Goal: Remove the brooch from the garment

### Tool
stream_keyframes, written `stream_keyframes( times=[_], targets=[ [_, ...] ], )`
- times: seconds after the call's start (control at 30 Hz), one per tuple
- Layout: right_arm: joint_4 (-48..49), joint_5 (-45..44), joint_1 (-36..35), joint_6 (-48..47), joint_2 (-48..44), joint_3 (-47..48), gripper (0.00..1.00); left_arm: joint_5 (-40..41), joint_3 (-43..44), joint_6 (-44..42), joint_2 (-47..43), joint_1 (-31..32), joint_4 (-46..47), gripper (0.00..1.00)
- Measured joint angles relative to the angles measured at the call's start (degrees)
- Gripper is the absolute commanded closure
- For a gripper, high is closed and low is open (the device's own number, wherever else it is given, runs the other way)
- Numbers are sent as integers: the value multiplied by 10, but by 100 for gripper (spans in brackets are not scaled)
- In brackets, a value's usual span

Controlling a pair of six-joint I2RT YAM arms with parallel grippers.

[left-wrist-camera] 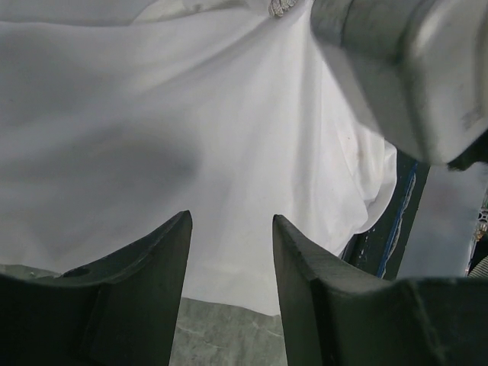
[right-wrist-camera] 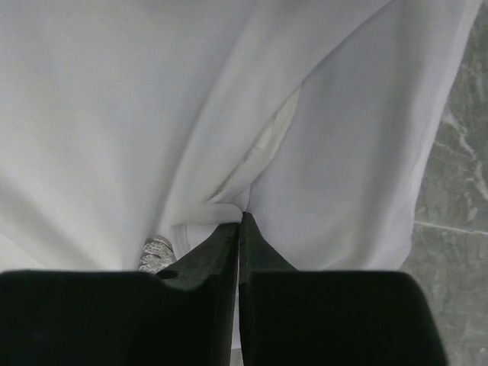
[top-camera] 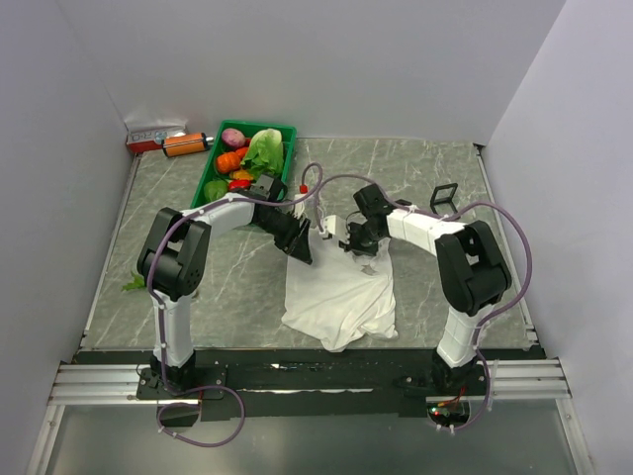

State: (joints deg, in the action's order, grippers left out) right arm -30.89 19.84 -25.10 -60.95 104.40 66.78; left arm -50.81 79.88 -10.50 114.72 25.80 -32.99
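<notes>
The white garment (top-camera: 341, 292) lies crumpled on the marble table between the arms. My right gripper (top-camera: 351, 240) is shut on a raised fold of it near its top edge; the right wrist view shows the jaws (right-wrist-camera: 241, 219) pinched on white cloth (right-wrist-camera: 152, 114). A small grey textured ornament, apparently the brooch (right-wrist-camera: 156, 252), sits on the cloth just left of those fingers. It also shows at the top of the left wrist view (left-wrist-camera: 280, 6). My left gripper (top-camera: 300, 247) is open and empty at the garment's upper left, jaws (left-wrist-camera: 231, 221) apart over the cloth (left-wrist-camera: 152, 114).
A green crate (top-camera: 208, 173) of vegetables stands at the back left, an orange cylinder (top-camera: 184, 144) beside it. A black handle-like object (top-camera: 444, 196) is at the back right. A green leaf (top-camera: 134, 284) lies by the left wall. The right arm's link (left-wrist-camera: 396, 69) fills the left wrist view's upper right.
</notes>
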Motion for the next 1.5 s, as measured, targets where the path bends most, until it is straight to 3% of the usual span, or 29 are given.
stream_keyframes(
  times=[0.23, 0.4, 0.53, 0.67, 0.93, 1.2, 1.5],
  targets=[
    [5, -18, 36, 8, 17, 76, 90, 2, -4, -6, 0, 0, -5, 48],
    [23, -62, 67, 27, 67, 136, 62, 1, -7, -8, 0, 0, -9, 48],
    [22, -85, 74, 46, 83, 138, 55, 1, -7, -10, 0, 0, -16, 48],
    [16, -80, 75, 61, 44, 119, 54, 1, -7, -20, 0, 0, -25, 48],
    [-39, 22, 66, 14, -117, 40, 68, 13, 18, -35, -5, -8, -47, 47],
    [-71, 42, 16, -63, -97, -33, 55, 12, 136, -46, -7, -66, -100, 46],
    [-36, 3, 9, -95, -66, -53, 57, 14, 116, -53, -27, -79, -123, 46]
  ],
)
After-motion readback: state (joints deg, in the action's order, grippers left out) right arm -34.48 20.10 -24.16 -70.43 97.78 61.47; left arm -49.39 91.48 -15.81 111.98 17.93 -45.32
